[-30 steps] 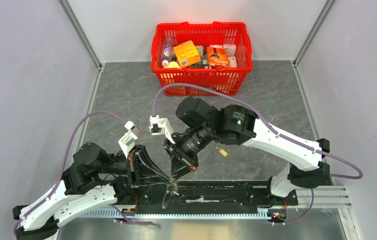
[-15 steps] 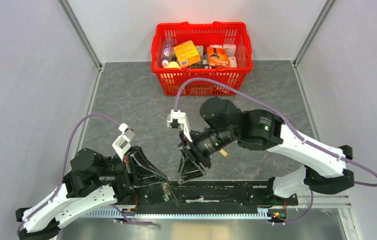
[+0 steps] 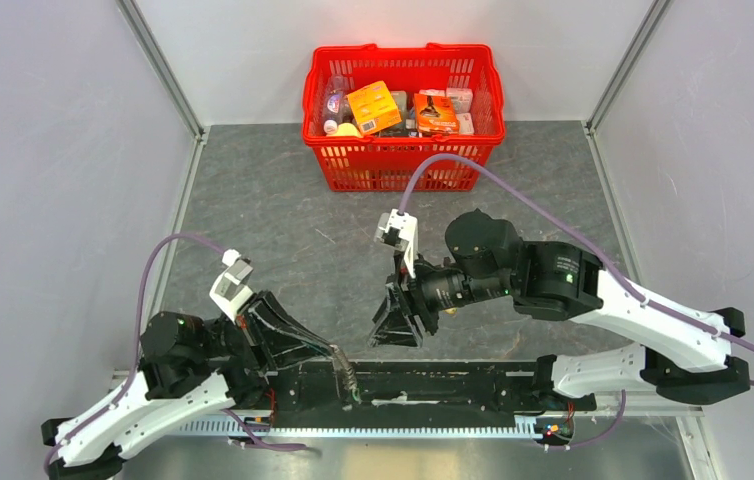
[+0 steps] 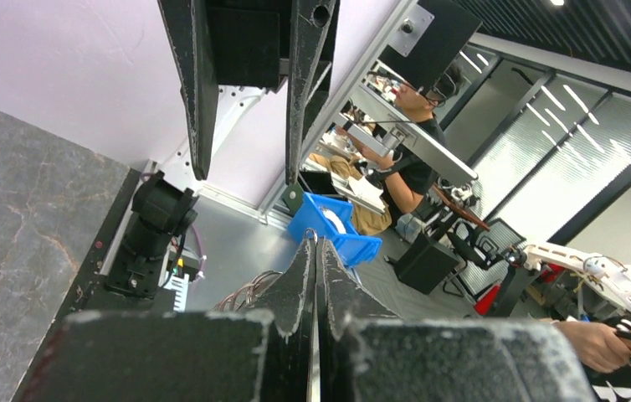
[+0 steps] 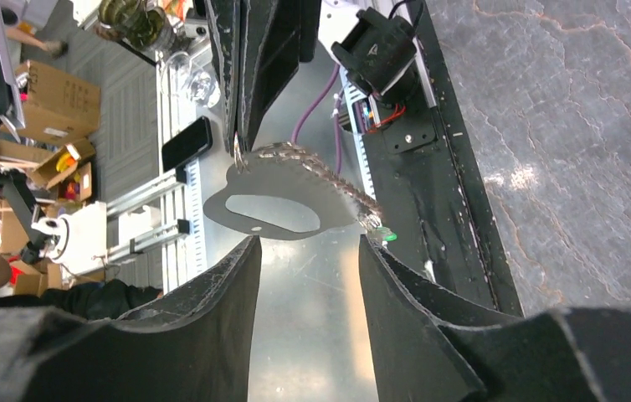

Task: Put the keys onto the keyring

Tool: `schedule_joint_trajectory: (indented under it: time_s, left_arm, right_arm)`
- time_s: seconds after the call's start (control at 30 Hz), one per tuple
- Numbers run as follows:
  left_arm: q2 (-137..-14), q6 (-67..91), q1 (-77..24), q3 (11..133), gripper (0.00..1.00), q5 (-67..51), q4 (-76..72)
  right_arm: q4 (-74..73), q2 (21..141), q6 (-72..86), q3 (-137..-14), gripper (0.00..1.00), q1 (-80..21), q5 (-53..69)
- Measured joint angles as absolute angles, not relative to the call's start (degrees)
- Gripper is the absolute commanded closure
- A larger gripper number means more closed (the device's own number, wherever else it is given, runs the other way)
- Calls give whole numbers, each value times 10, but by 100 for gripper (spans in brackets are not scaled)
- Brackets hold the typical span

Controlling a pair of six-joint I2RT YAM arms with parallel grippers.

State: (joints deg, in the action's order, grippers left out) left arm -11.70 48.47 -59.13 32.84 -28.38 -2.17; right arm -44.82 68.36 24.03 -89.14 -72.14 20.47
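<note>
**Q:** Where is the keyring (image 3: 345, 372), and what holds it?

**A:** It is high up at the table's near edge, over the black rail (image 3: 453, 385). The left gripper (image 5: 238, 149) is clamped tight on the edge of its grey strap loop (image 5: 329, 216). The right gripper (image 3: 396, 325) is just beside it, jaws parted and nothing between them.

**Q:** Which way does it lie?

**A:** In the right wrist view the strap loop faces the camera flat-on. The chain (image 5: 320, 177) gives the long axis, slanting away from the left fingertips down towards the rail. It ends at the green key (image 5: 386, 237). Whether that key is already threaded on cannot be told, and the yellow-orange key lies apart on the table.

**Q:** How will it handle?

**A:** Probably light and limp. Fabric and chain are likely to sag, twist and swing, while the metal parts are thin, hard and likely slippery. The surest hold is probably at the chain's far end, just beside the tag and pinched across the thin section. The left grip would then keep the strap taut.
</note>
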Motion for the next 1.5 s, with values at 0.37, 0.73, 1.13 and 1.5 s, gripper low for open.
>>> schedule_joint_trajectory:
  time_s: [0.37, 0.73, 1.13, 1.5]
  left_arm:
    - [-44, 490, -591, 274, 98, -195, -74]
    - [-23, 557, -591, 209, 98, -139, -148]
    - [-107, 692, -591, 205, 98, -142, -237]
    - [-160, 769, -591, 234, 98, -155, -226]
  right_arm:
    - [-316, 665, 290, -809, 46, -721, 190]
    - [-294, 677, 227, -841, 42, -721, 184]
    - [-451, 702, -107, -948, 34, -721, 256]
    - [-347, 601, -408, -767, 38, -751, 269]
